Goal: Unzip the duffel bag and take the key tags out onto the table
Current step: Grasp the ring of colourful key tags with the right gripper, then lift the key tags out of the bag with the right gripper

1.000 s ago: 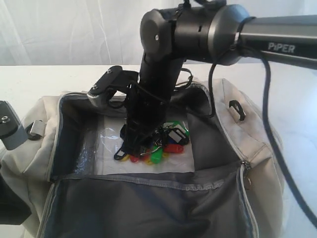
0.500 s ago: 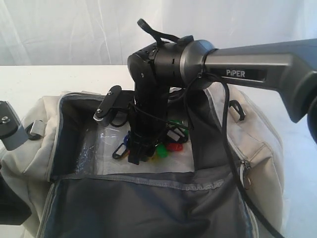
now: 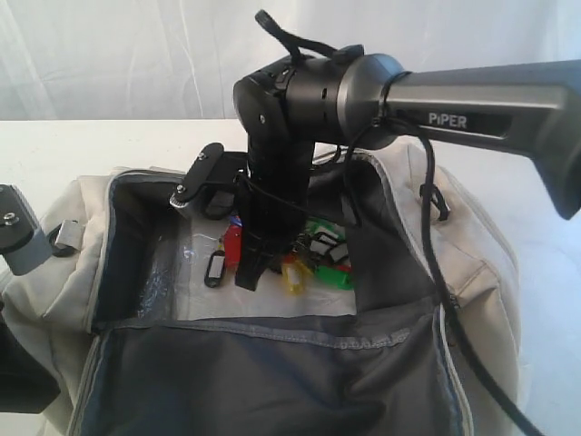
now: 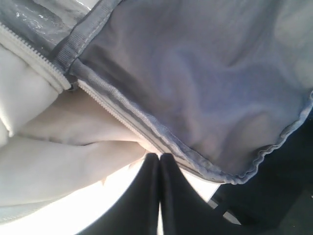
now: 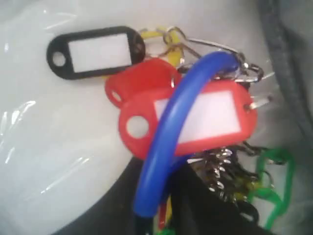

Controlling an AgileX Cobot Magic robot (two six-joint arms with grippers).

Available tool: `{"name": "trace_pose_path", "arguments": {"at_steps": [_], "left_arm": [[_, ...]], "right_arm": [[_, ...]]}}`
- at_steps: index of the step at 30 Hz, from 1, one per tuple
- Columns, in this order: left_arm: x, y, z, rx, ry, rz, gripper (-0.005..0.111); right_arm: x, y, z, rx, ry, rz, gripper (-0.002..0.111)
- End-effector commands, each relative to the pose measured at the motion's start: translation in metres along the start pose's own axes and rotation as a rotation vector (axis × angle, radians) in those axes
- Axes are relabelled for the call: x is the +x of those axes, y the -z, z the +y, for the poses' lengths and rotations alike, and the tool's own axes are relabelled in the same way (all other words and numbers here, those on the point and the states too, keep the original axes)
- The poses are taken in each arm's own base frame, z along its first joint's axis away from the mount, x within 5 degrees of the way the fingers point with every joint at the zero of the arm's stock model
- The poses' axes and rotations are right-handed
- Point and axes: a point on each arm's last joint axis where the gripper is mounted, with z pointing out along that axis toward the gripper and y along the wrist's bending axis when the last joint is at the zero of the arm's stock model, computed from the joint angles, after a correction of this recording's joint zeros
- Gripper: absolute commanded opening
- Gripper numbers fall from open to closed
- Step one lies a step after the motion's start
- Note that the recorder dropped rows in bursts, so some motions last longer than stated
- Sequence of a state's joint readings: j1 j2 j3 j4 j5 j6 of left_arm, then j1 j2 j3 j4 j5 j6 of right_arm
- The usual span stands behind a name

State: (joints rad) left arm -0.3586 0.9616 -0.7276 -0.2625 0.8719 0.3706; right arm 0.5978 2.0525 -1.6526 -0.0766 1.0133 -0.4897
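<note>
Two arms work on one beige duffel bag (image 3: 481,250). It sits on the white surface (image 3: 73,145) toward the near edge, w/ bare surface behind it up to the far edge. The main zip is undone & the top flap (image 3: 272,381) is folded over toward the near edge, dark grey lining up. A black D-ring (image 3: 436,202) shows on the bag's right end.

The right claw (image 3: 247,275) reaches straight down inside the bag, tips low by the floor. The floor is white under crinkly clear plastic film (image 3: 163,282). The key tags (image 3: 313,259) are inside the bag, approx mid-floor, right at that claw & not out on the surface.

On the wrist cam the right claw (image 5: 166,218) has its jaws nearly together, clamped on the bunch. A blue loop (image 5: 181,98) runs down btw the two dark fingers (image 5: 210,215), w/ metal rings (image 5: 220,166) bunched just beside. The loop crosses over a red tag (image 5: 195,120) w/ a white label window. A black tag (image 5: 95,49) lies flat on the film near it, and a green tag (image 5: 276,188) is on the other side.

The left claw (image 4: 159,159) is at the flap's hem, jaws pressed together. Can't tell if any fabric is pinched. Pale zipper teeth (image 4: 29,51) run along the beige fabric there.
</note>
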Motion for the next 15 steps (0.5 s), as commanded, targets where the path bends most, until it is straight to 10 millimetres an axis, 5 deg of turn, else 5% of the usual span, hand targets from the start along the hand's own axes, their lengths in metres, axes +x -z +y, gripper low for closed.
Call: {"name": "trace_pose_path", "arguments": {"at_steps": [1, 15], "left_arm": [[0.003, -0.001, -0.003, 0.021, 0.001, 0.016, 0.0], [0.003, -0.001, -0.003, 0.019, -0.004, 0.014, 0.0]], "right_arm": [[0.001, 0.034, -0.003, 0.044, -0.006, -0.063, 0.0], [0.012, 0.109, -0.002, 0.118, -0.076, -0.211, 0.0]]}}
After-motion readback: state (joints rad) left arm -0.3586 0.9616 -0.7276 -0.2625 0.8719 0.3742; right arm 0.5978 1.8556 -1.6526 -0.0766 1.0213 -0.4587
